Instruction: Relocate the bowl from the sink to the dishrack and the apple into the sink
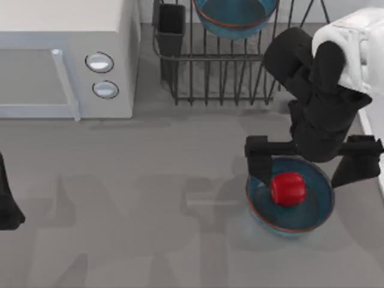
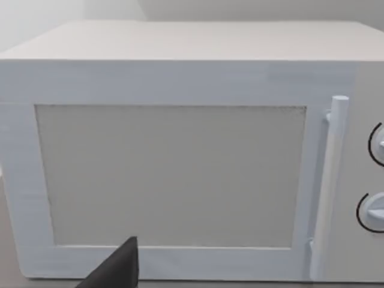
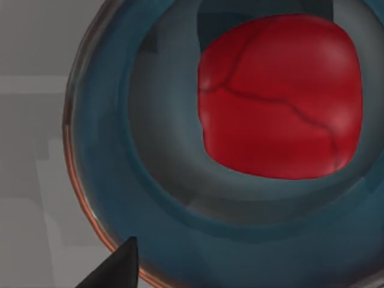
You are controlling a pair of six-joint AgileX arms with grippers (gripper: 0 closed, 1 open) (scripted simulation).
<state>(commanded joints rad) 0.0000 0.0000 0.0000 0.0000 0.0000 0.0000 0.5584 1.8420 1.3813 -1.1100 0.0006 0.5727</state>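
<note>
there, right gripper (image 1: 312, 157) spread wide over apple (image 1: 288, 188) lying in blue bowl (image 1: 318, 207) on table (image 1: 150, 210), gripping nothing.

Bare table (image 1: 150, 198) lies open between microwave (image 1: 66, 66) and bowl (image 1: 312, 210).

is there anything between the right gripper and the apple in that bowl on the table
Nothing visible blocks it. The apple sits uncovered inside the blue bowl on the table, and the right gripper hangs spread just above it. The bowl's wall rings the apple, so the approach is from above.
</note>
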